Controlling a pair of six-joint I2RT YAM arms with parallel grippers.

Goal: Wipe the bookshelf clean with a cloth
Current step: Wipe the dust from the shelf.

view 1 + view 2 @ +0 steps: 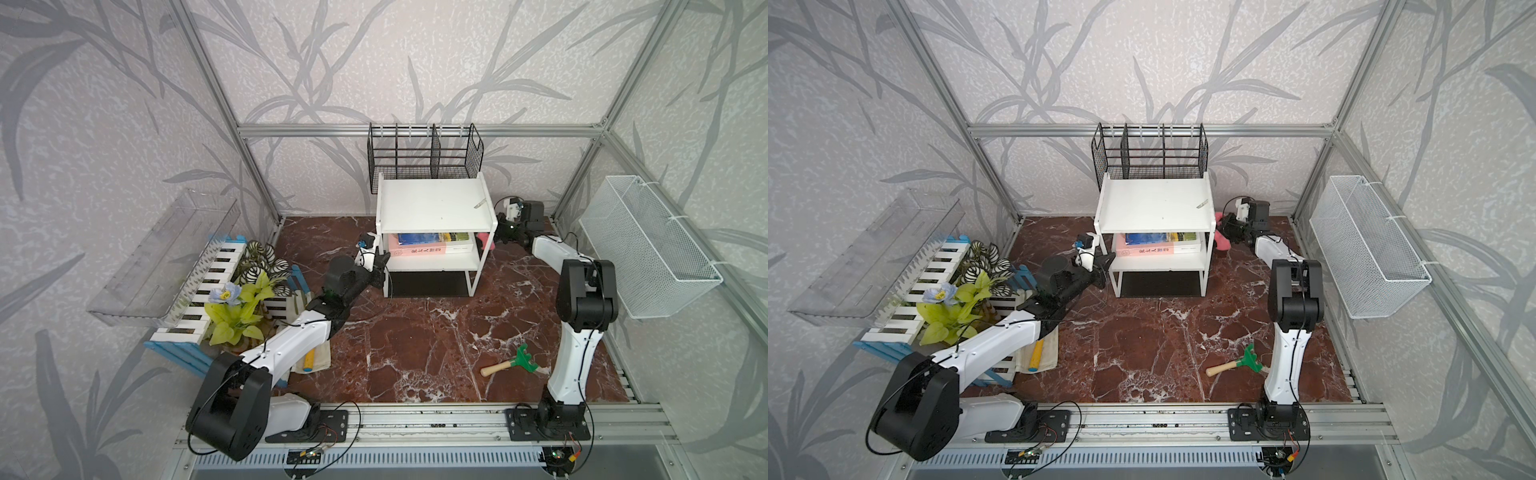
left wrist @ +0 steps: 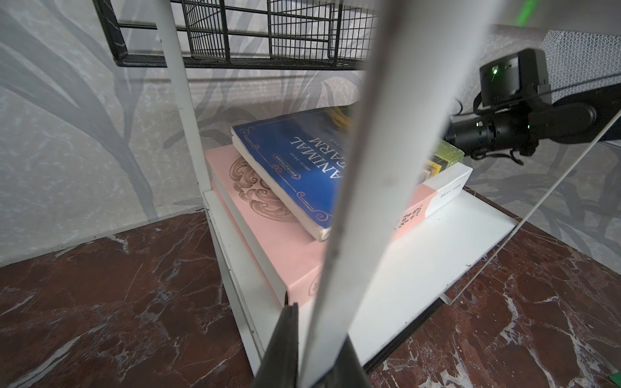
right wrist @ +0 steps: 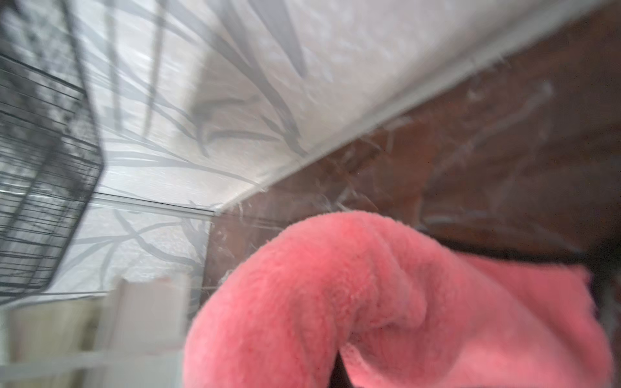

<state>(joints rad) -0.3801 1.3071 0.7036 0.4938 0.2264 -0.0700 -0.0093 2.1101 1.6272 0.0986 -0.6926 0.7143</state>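
The bookshelf (image 1: 432, 203) stood at the table's (image 1: 436, 345) back centre. The cloth (image 1: 1223, 244) sat just beside its right side (contact unclear), pinched in your right gripper (image 1: 1227, 232), jaws closed tight. Your left gripper (image 1: 384, 261) was clamped narrow on the bookshelf's front-left post (image 2: 369, 168).

White three-tier bookshelf (image 1: 432, 203) stands upright at back centre of the bench (image 1: 415, 332). It has a black bottom panel and a small grey scrap (image 1: 481, 203) on the top board. My left tool (image 1: 383, 270) clamps its front left post. Pink fluffy cloth (image 1: 484, 242), bunched, pinched in my right tool (image 1: 495, 236), just beside the shelf's right side at mid-shelf height.
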